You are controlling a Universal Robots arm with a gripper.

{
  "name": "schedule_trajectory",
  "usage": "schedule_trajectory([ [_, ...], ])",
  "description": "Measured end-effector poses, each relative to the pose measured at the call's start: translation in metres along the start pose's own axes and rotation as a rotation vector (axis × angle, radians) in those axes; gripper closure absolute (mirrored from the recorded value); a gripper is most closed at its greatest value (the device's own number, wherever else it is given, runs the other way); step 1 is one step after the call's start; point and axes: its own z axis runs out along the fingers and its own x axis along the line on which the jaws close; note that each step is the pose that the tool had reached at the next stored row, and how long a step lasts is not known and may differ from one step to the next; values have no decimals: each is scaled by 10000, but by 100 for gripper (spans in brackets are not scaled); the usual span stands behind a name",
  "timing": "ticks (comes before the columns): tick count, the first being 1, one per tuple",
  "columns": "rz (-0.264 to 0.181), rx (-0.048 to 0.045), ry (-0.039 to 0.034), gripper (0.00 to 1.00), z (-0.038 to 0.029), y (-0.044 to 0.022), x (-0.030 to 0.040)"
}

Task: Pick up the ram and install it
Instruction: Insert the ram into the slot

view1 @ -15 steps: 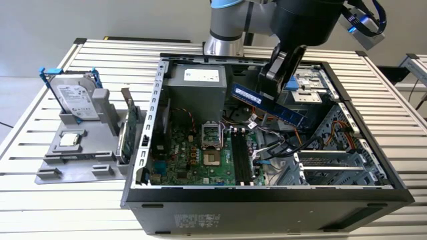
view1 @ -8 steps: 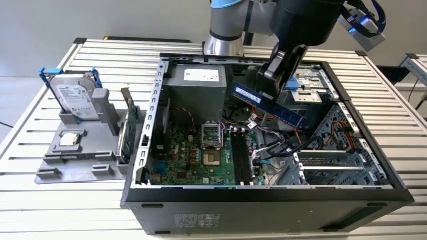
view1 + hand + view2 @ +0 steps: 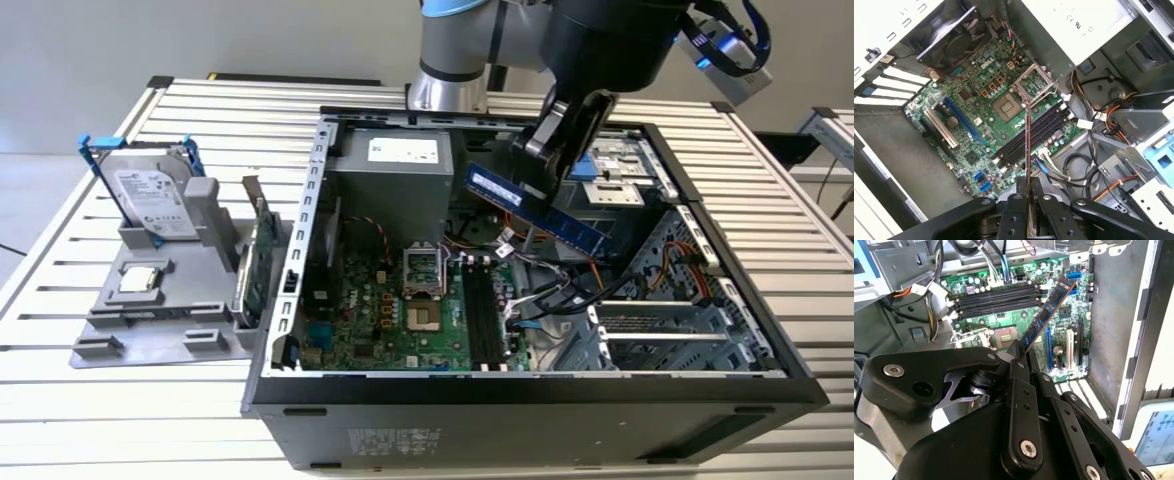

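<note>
The ram (image 3: 537,210) is up in the air over the open case (image 3: 286,300), and it is tilted, with one end lower than the other. The gripper (image 3: 541,160) is pinched tight on it, holding it near its middle, so the stick pokes out on both sides of the fingers. In the second wrist view the ram (image 3: 1049,312) shows its blue face as it sticks out from the gripper (image 3: 1016,354). In the first wrist view the ram (image 3: 1027,150) looks like a thin line, seen from its edge, coming out of the gripper (image 3: 1028,200). Below it lies the green board (image 3: 400,325) with four long black slots (image 3: 1031,134) next to the square socket (image 3: 1006,106). On the exterior view's left, outside the case, a drive (image 3: 144,195) stands on a gray stand (image 3: 160,310), with a green card (image 3: 264,240) just beside it. All of it sits on a white table (image 3: 134,425).
</note>
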Motion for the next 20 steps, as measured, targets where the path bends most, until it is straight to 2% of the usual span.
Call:
schedule_trajectory([
  [12,670,-63,-22,100,0,0,1],
  [20,1188,-195,-134,100,0,8,7],
])
